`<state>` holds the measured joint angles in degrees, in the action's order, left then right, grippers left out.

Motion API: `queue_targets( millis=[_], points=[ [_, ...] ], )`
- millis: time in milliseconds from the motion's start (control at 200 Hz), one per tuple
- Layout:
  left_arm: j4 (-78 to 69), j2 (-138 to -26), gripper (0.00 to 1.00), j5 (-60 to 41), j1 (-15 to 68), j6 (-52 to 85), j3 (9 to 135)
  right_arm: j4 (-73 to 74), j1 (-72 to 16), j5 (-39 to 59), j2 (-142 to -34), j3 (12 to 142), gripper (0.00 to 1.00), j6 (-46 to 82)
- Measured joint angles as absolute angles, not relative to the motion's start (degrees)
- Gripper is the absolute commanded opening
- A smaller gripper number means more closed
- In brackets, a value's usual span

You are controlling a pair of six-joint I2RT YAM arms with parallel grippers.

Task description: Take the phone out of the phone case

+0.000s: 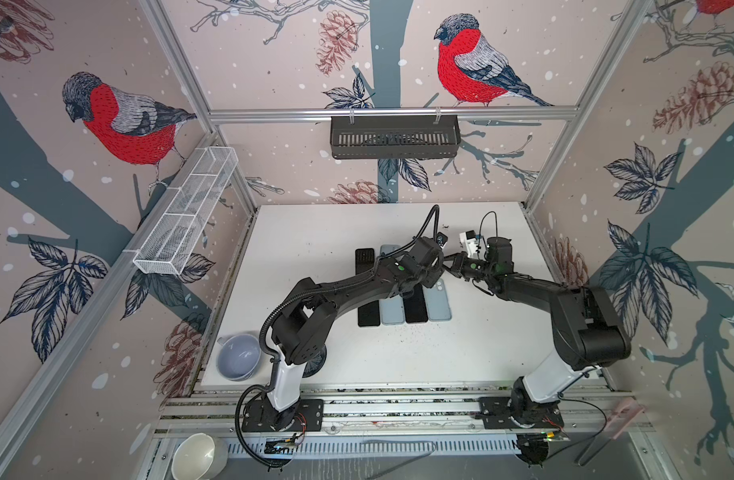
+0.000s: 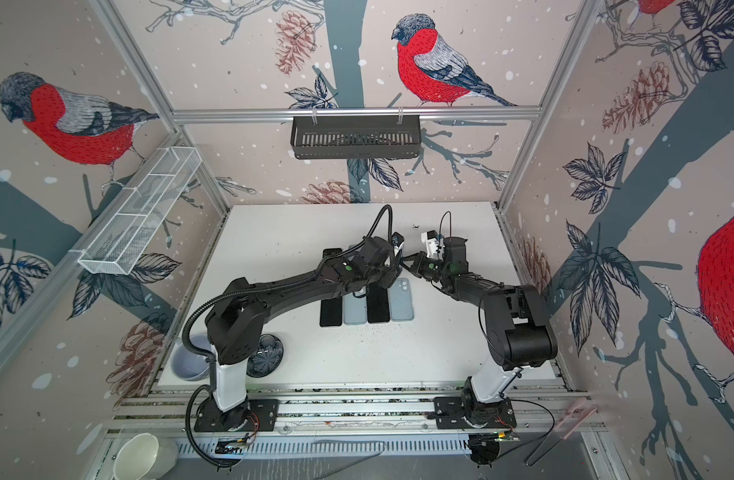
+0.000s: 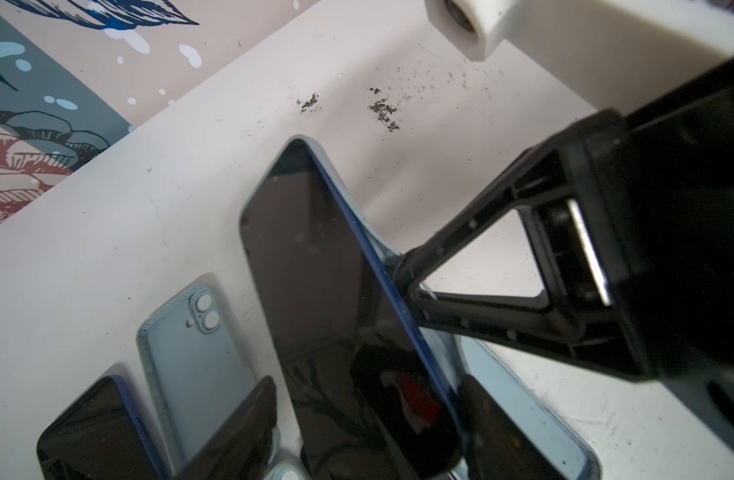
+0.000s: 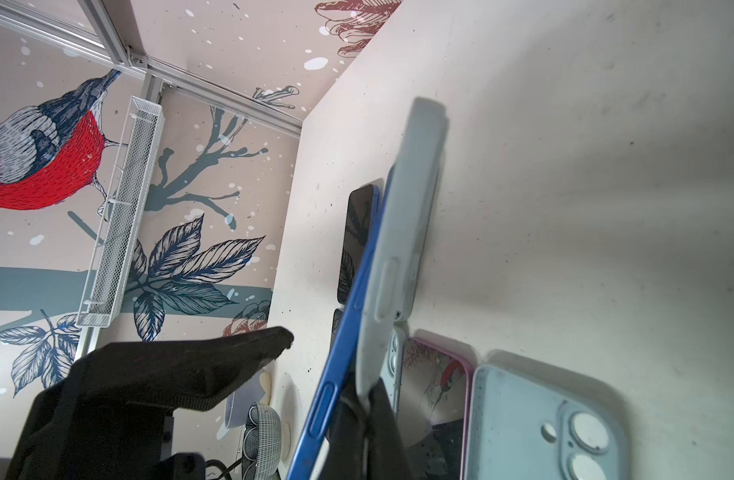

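Observation:
A phone (image 3: 328, 291) with a dark screen and a blue rim is tilted up out of its pale blue phone case (image 3: 523, 395). My right gripper (image 4: 365, 419) is shut on the case's side wall (image 4: 402, 232), which is peeled away from the phone's blue edge (image 4: 348, 324). My left gripper (image 3: 369, 386) stands open astride the phone's near end. One of its fingers (image 3: 494, 424) lies against the blue rim and the other finger (image 3: 232, 432) is apart from the phone. In both top views the two grippers (image 1: 444, 268) (image 2: 402, 266) meet over the row of phones, and the left arm hides the lifted phone.
More phones and cases lie in a row on the white table: a black phone (image 1: 367, 307), a light blue case (image 1: 392, 309), a purple-rimmed phone (image 4: 436, 386) and a blue case (image 4: 536, 428). A grey bowl (image 1: 238, 357) and a dark disc (image 2: 267, 355) sit near the left arm's base.

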<state>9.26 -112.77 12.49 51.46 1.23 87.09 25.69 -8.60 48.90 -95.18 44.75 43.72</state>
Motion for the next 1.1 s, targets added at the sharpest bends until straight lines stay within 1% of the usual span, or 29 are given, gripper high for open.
queue_targets(
  millis=[115, 250, 355, 400, 435, 500, 670, 926, 1021, 1101],
  points=[
    [9.32, -113.40, 0.53, 16.01, 51.59, 1.52, 87.46, 25.78, -8.69, 48.88, -95.00, 44.58, 0.00, 43.72],
    [9.21, -114.48, 0.40, 19.59, 52.03, 1.50, 87.77, 25.80, -8.97, 48.90, -94.91, 44.40, 0.00, 44.49],
    [9.28, -115.18, 0.24, 20.43, 52.51, 1.30, 87.85, 25.80, -9.13, 48.95, -94.89, 44.38, 0.00, 44.82],
    [9.32, -115.42, 0.13, 20.67, 52.56, 1.08, 88.18, 25.82, -9.26, 48.93, -94.89, 44.40, 0.00, 44.88],
    [9.28, -115.57, 0.06, 21.04, 52.66, 0.91, 88.40, 25.78, -9.23, 48.88, -94.89, 44.45, 0.00, 45.06],
    [9.54, -115.61, 0.00, 21.43, 52.86, 0.60, 88.51, 25.63, -9.17, 48.80, -94.87, 44.56, 0.00, 45.06],
    [10.15, -114.41, 0.00, 23.22, 52.99, 0.36, 88.88, 24.40, -8.71, 48.97, -94.45, 45.56, 0.00, 44.69],
    [9.19, -107.02, 0.00, 32.08, 53.06, -2.13, 89.76, 14.70, -5.17, 44.60, -96.16, 50.24, 0.00, 38.57],
    [9.21, -106.89, 0.00, 35.00, 53.06, -3.03, 89.84, 11.22, -3.81, 42.59, -97.78, 52.71, 0.00, 36.53],
    [10.31, -109.01, 0.00, 36.60, 53.06, -3.42, 91.59, 8.49, -2.92, 41.21, -99.20, 54.87, 0.00, 35.16]
  ],
)
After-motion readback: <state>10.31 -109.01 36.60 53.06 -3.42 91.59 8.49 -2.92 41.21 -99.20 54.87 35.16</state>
